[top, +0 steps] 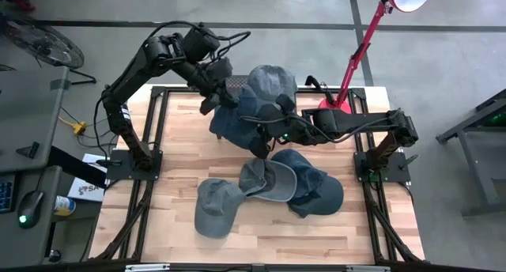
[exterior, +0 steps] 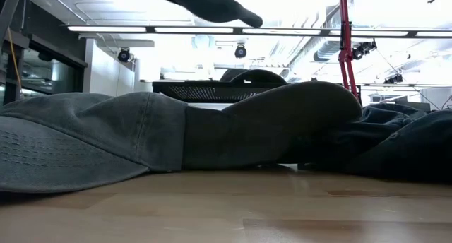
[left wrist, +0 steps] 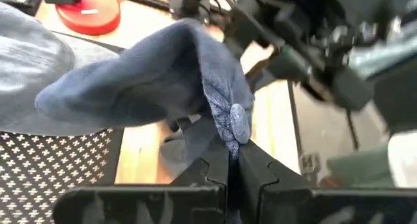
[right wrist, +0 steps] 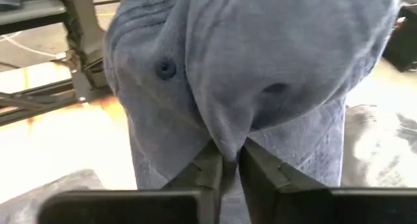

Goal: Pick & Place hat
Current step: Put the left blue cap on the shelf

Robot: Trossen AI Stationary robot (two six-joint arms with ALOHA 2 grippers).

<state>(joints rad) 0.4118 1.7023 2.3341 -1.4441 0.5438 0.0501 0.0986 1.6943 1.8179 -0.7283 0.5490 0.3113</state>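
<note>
Toward the front of the wooden desk (top: 182,157) lies a loose heap of caps: a grey cap (top: 215,207) closest to the front, a second grey cap (top: 269,179) just behind it with its brim overlapping, and a dark blue cap (top: 312,187) touching them on the right side. From table height the grey cap's brim and crown fill most of the low view, with the blue one slumped beside it.

Farther back, above the middle of the desk, both arms hold one blue denim hat (top: 237,122) up in the air between them. The right pincer (right wrist: 225,160) is pinched tight on a fold of the hat's cloth, its two fingers nearly meeting with only fabric between them; a small button on the crown shows just above the grip. The left pincer (left wrist: 234,160) is likewise squeezed closed on another edge of the same hat, the cloth bunched where the fingers meet.

Behind the held hat, at the back of the desk, sits a black perforated tray (top: 237,88) with another blue cap (top: 273,82) resting on it. To the right of that stands a red lamp (top: 371,35), its round base (top: 332,106) on the desk's far right corner and its stem leaning up and away.
</note>
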